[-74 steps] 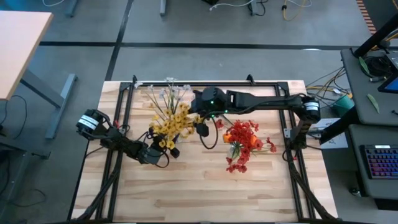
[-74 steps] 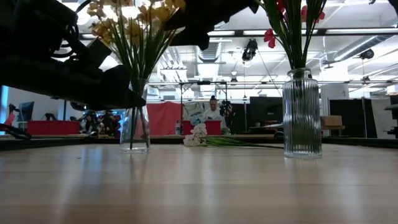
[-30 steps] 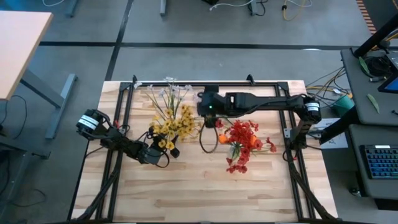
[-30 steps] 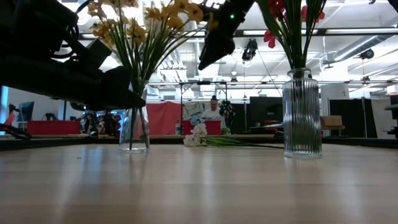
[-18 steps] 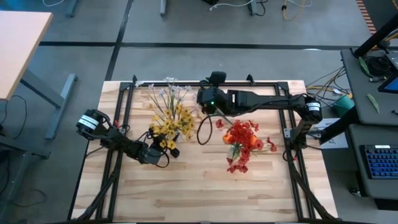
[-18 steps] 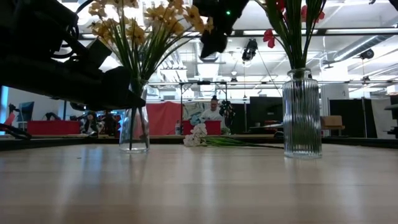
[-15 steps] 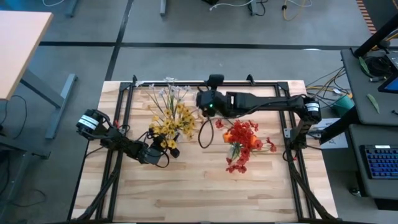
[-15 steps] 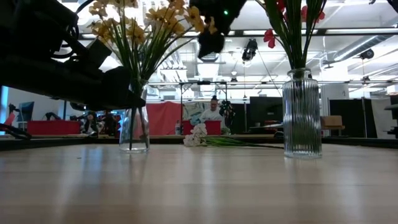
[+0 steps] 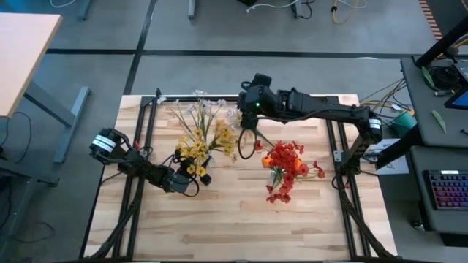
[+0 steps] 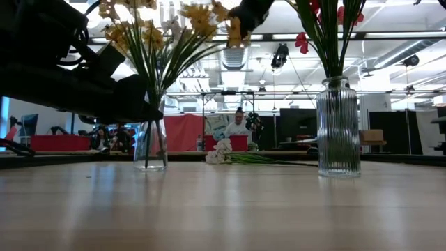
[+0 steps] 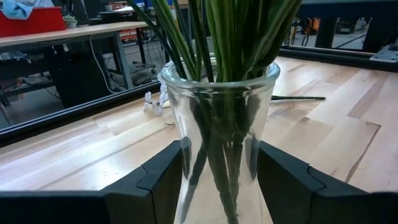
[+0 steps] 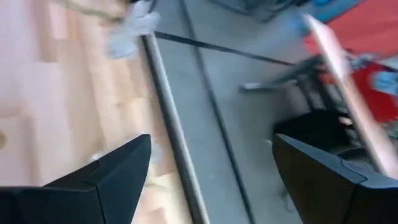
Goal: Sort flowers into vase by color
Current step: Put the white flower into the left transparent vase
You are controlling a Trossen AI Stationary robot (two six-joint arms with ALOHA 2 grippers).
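Left gripper (image 11: 214, 186) clamps the clear vase (image 11: 219, 143) of yellow flowers (image 9: 205, 142). Right gripper (image 9: 252, 88) hovers beyond that vase, fingers spread, empty.

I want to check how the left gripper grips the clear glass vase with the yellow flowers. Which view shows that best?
The left wrist view: the clear glass vase stands between both dark fingers, pressed against its sides. The high view hides it under the yellow flowers; the low view shows it half behind the arm.

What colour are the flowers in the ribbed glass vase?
Red flowers, with some orange; clearest in the high view.
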